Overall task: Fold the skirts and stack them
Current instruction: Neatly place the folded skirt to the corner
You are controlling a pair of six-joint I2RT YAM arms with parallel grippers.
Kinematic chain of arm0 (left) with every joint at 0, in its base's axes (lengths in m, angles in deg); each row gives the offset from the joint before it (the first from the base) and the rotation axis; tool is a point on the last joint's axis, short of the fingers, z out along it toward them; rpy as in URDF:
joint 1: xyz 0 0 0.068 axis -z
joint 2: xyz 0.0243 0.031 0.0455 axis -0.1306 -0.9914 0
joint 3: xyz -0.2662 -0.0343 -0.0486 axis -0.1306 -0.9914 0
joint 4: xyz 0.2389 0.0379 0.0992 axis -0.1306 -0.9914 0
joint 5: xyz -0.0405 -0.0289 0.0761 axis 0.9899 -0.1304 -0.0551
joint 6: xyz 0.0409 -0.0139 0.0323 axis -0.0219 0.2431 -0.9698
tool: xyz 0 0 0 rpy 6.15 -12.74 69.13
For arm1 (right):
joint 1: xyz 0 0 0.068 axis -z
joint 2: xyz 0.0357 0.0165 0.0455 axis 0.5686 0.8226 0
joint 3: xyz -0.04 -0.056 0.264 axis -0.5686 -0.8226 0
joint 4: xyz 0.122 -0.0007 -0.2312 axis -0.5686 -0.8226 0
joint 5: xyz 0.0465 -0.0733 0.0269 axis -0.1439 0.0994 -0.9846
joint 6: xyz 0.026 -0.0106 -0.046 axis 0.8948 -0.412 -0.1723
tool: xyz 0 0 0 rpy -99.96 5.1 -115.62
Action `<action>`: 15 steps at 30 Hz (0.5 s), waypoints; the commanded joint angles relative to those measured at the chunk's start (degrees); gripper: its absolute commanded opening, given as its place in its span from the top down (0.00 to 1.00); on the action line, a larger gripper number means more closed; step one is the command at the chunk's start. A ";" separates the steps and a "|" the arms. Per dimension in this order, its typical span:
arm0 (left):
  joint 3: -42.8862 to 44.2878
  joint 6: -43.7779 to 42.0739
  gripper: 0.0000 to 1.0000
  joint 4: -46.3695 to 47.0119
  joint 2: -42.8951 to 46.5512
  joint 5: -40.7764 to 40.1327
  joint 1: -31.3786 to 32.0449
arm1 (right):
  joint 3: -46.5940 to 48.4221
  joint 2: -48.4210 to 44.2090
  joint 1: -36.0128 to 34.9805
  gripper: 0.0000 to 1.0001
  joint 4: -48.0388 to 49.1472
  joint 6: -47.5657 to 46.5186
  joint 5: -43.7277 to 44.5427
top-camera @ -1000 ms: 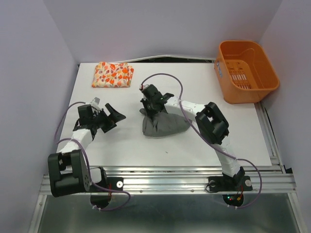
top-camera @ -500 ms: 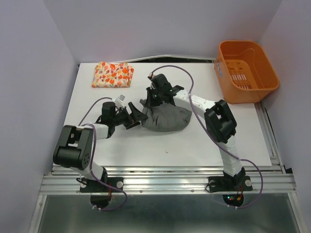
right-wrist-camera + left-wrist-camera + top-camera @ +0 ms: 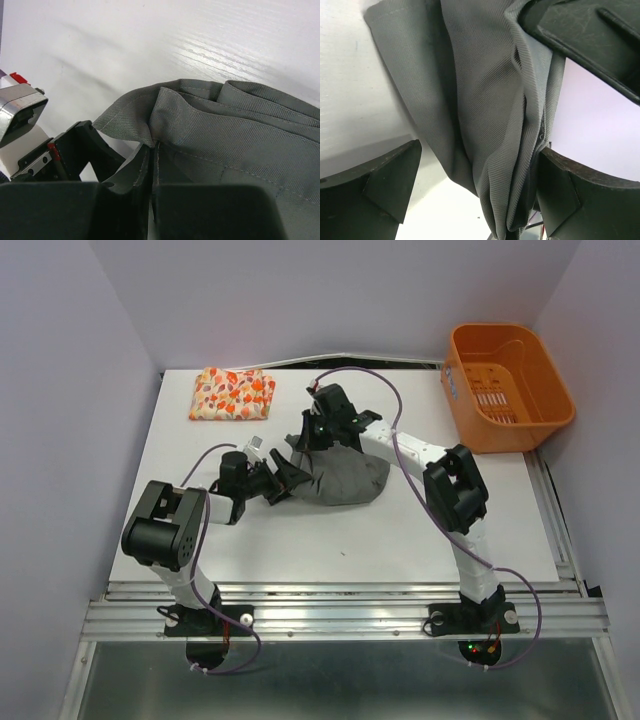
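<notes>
The dark grey skirt [image 3: 345, 478] lies bunched at the table's middle. My right gripper [image 3: 316, 436] is shut on its hem at the far left corner and holds that corner lifted; the right wrist view shows the pinch [image 3: 155, 146] on the grey skirt [image 3: 240, 135]. My left gripper [image 3: 287, 480] is open at the skirt's left edge. In the left wrist view, folds of the hanging grey skirt [image 3: 485, 100] lie between its spread fingers [image 3: 385, 180], near the right one. The printed skirt [image 3: 232, 393] lies folded at the far left.
An orange plastic basket [image 3: 508, 418] stands at the far right, on the table's back right corner. The white table top [image 3: 330, 540] ends at a metal rail in front. Walls close in on the left, back and right.
My left arm has swung right and reached the grey skirt, its open jaws now round the hanging edge. My right gripper has carried the pinched hem up and toward the back.
</notes>
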 commanded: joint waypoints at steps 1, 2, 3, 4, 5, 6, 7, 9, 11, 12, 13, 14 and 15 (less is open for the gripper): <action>1.60 0.81 0.02 2.00 -1.06 -0.87 1.55 | 3.59 -0.98 -0.15 0.99 3.16 1.43 -1.32; 1.95 1.16 0.02 2.79 -1.41 -0.78 1.82 | 3.68 -0.81 -0.15 0.99 3.16 1.61 -1.33; 2.13 2.29 0.02 4.45 -1.94 -0.78 1.91 | 3.59 -0.80 -0.15 0.99 3.25 1.70 -1.59; 2.04 2.83 0.02 5.60 -2.21 -0.60 1.91 | 3.59 -0.54 -0.15 0.99 3.16 1.87 -1.59; 1.78 3.53 0.02 7.26 -2.38 -0.34 1.99 | 3.51 -0.54 -0.15 0.99 3.25 1.87 -1.59; 1.60 4.23 0.02 8.76 -2.38 -0.16 2.00 | 3.33 -0.54 -0.15 0.99 3.25 1.79 -1.59; 1.34 4.85 0.02 11.38 -2.56 -0.42 2.08 | 2.89 -0.45 -0.15 0.99 3.25 1.87 -1.51; 0.46 6.61 0.02 14.03 -2.74 -0.69 2.26 | 2.63 -0.45 -0.15 0.99 3.25 1.87 -1.16; -1.37 7.92 0.02 19.65 -3.00 -0.95 2.26 | 2.63 -0.36 -0.15 0.99 3.25 2.14 -0.89; -2.26 9.32 0.02 24.02 -3.00 -1.21 2.26 | 2.63 -0.10 -0.15 0.99 3.25 2.31 -0.89; -3.75 10.21 0.02 25.89 -3.26 -1.22 2.26 | 2.63 -0.10 0.37 0.99 3.34 2.31 -0.98; -4.37 11.00 0.02 27.04 -3.18 -1.13 2.17 | 2.63 -0.01 0.38 0.99 3.25 2.49 -0.89; -4.81 11.70 0.02 27.75 -2.91 -1.30 1.91 | 2.63 -0.10 0.38 0.99 3.34 2.75 -0.98</action>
